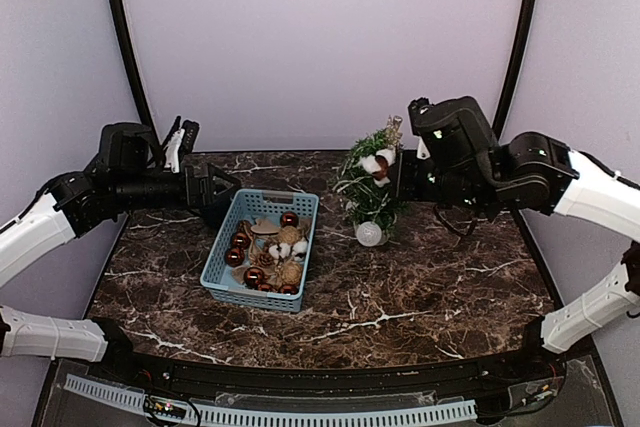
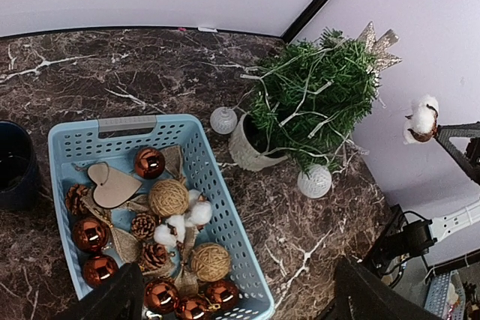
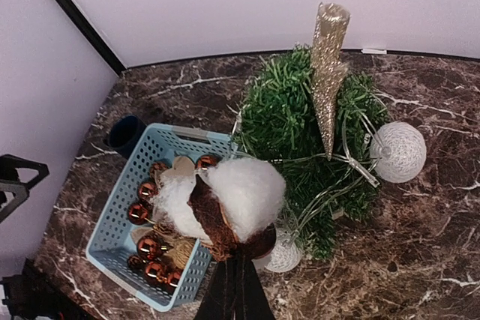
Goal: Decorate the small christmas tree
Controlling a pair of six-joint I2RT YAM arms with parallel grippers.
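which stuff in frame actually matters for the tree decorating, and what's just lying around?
Job: small christmas tree; cotton boll in the right tool; blue basket with copper baubles, twine balls, pine cones, wooden heart; white balls and gold star already on the tree.
Lying about: dark cup beside the basket.

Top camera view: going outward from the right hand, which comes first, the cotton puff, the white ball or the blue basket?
1. Cotton puff: held in the right hand, beside the small christmas tree.
2. White ball: low, at the tree's foot.
3. Blue basket: farthest, left of the tree.
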